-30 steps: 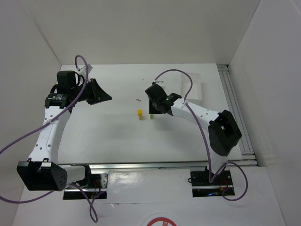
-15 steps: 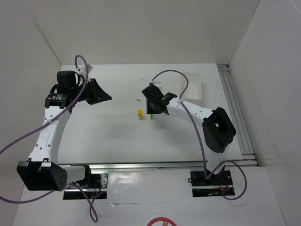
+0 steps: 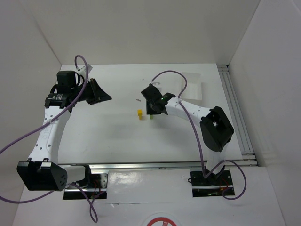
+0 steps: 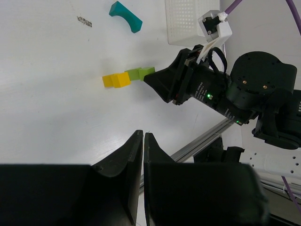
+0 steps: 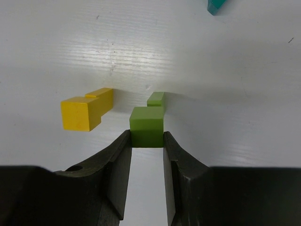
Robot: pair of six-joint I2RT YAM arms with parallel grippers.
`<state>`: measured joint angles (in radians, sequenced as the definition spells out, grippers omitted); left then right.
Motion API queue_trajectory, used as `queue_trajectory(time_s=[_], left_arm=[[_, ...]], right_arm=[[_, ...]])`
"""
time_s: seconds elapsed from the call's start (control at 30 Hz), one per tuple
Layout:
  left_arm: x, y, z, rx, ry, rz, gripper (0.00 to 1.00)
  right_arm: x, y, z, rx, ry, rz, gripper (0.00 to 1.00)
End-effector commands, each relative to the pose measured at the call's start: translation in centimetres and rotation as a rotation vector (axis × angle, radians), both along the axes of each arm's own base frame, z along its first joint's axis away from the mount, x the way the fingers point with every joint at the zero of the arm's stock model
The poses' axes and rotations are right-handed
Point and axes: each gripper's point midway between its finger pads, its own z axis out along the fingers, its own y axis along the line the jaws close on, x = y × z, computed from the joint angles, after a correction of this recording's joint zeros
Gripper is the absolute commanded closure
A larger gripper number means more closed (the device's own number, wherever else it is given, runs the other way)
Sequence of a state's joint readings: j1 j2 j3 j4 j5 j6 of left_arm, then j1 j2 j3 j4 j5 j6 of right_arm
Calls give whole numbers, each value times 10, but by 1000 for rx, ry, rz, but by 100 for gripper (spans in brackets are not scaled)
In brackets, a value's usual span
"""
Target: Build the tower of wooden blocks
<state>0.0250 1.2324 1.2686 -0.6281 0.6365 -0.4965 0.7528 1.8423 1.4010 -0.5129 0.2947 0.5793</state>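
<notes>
My right gripper [image 5: 146,135] has both fingertips pressed against the sides of a lime-green cube, held at the top of the lime-green post [image 5: 147,126], which rests on the table. The yellow post [image 5: 83,112] sits just left of it, a small gap between them. Both posts also show in the left wrist view, the yellow one [image 4: 116,80] and the green one [image 4: 139,73], and in the top view, yellow [image 3: 139,113] and green [image 3: 151,117]. The teal arch [image 4: 125,16] lies apart on the table, beyond the posts; only its corner [image 5: 217,5] shows in the right wrist view. My left gripper [image 4: 143,137] is shut and empty, held off to the left [image 3: 106,98].
A white rectangular tray [image 4: 188,21] lies at the back right [image 3: 195,87] behind the right arm. A small dark speck [image 4: 84,20] lies on the table near the arch. A metal rail [image 3: 235,108] runs along the right side.
The right gripper has moved a little left and down to the top of the lime-green post. The left arm has not moved.
</notes>
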Motion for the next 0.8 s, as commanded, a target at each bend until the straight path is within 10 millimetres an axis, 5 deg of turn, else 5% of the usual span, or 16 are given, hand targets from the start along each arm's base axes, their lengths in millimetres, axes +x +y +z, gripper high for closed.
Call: queue_trajectory(time_s=[0.0, 0.77], left_arm=[[-3, 2, 7, 14, -44, -6, 82], [-3, 2, 7, 14, -44, -6, 82]], right_arm=[[7, 3, 13, -8, -29, -19, 64], [6, 3, 4, -21, -16, -18, 64]])
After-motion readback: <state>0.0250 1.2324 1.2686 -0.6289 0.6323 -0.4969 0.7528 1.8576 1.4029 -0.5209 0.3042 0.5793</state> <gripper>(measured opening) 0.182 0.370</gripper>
